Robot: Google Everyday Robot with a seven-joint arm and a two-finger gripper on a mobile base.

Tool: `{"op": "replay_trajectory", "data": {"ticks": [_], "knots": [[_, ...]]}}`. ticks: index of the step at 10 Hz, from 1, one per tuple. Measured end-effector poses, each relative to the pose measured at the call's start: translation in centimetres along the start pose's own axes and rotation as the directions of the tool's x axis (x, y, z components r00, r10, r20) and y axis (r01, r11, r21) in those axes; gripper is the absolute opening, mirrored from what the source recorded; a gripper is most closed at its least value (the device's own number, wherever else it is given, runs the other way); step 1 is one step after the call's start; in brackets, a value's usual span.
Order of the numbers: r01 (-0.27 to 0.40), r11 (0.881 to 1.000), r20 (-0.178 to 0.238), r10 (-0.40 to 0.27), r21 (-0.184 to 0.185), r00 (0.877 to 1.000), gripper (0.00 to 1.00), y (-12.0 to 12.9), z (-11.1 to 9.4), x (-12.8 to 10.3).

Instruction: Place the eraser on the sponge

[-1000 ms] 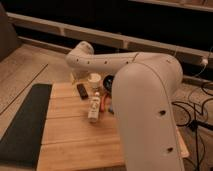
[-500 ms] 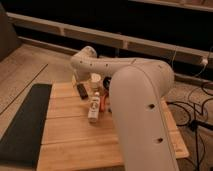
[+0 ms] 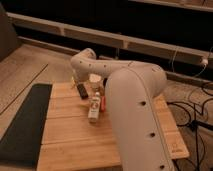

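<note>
White robot arm fills the right foreground, reaching over the wooden table toward its far left; dark mat along the table's left side; white bottle lying mid-table; gripper at the arm's far end, whether apart or together cannot be told; black eraser on the wood just beneath it, contact unclear; orange-red stick just right of the bottle.

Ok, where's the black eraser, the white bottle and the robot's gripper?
eraser (image 3: 81,90): camera view, middle of its top.
white bottle (image 3: 93,107): camera view, on its body.
gripper (image 3: 75,80): camera view, its tip, beside the eraser.
</note>
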Motion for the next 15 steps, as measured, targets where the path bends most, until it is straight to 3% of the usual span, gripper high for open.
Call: {"op": "replay_trajectory", "data": {"ticks": [5,9,12,15], "knots": [[0.046,0.998,-0.039,-0.044,0.051,0.998,0.65,-0.5,0.4,0.9],[0.085,0.995,-0.082,-0.079,0.061,0.993,0.65,-0.3,2.5,0.7],[0.084,0.995,-0.121,-0.077,0.051,0.99,0.65,-0.4,4.1,0.5],[0.082,0.997,-0.193,-0.079,0.01,0.978,0.65,0.7,6.7,1.5]]}}
